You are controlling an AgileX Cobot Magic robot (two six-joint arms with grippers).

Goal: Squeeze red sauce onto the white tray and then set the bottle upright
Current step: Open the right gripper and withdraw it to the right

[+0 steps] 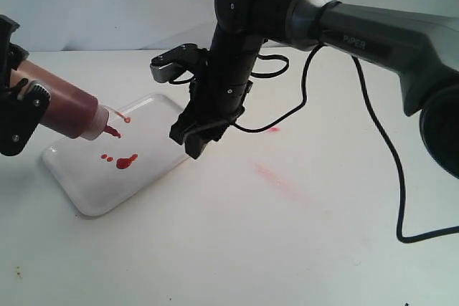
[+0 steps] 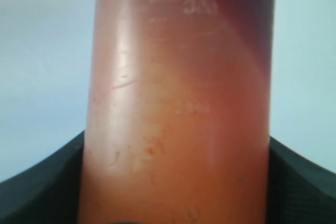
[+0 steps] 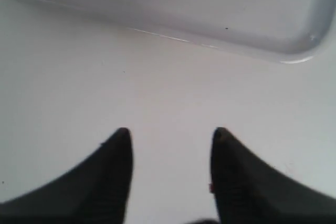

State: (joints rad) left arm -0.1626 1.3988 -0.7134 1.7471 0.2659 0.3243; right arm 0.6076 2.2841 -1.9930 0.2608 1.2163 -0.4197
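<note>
My left gripper (image 1: pixel 21 116) is shut on the bottle (image 1: pixel 61 105), which is tilted with its nozzle (image 1: pixel 111 130) pointing down over the white tray (image 1: pixel 154 109). The orange-red bottle (image 2: pixel 178 103) fills the left wrist view, black fingers (image 2: pixel 42 182) at both its sides. Red sauce (image 1: pixel 126 161) lies on the tray as a blob with two small drops (image 1: pixel 106 157) beside it. My right gripper (image 1: pixel 192 141) hangs open, nothing between its fingers, just off the tray's right edge, close above the table. The right wrist view has the right gripper (image 3: pixel 170 135) facing the tray's rim (image 3: pixel 210 43).
A faint pinkish smear (image 1: pixel 276 177) and a small red spot (image 1: pixel 273 129) mark the white table right of the tray. A black cable (image 1: pixel 387 155) trails from the right arm across the table at the right.
</note>
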